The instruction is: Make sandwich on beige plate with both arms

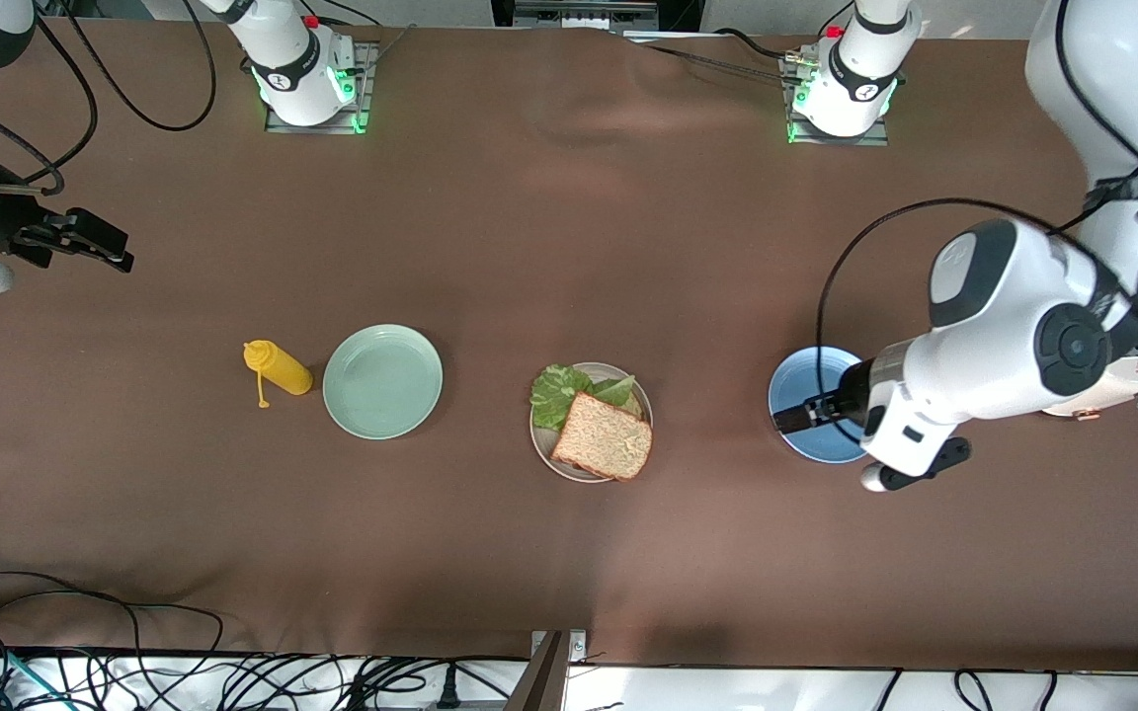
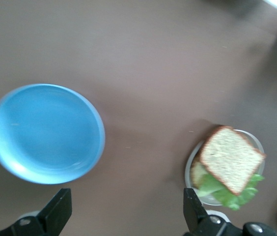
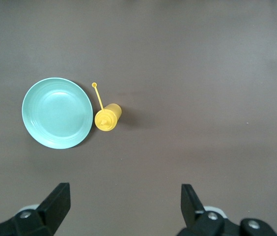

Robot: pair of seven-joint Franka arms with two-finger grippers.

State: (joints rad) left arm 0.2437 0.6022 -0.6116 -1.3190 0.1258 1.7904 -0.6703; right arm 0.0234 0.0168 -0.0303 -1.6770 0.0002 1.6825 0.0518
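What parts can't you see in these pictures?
- Blue plate: in the front view the left arm covers the part toward its own end of the table.
- Lower bread slice: the top slice and lettuce nearly hide it in the front view.
- Beige plate: mostly covered by the sandwich.
- Right end effector: its arm is cut off by the front view's edge.

Brown table [image 1: 569,573]: bottle [image 1: 278,367] at 9 o'clock, green plate [image 1: 382,381] beside, beige plate [image 1: 547,444] centre, blue plate [image 1: 794,390] at 3 o'clock.
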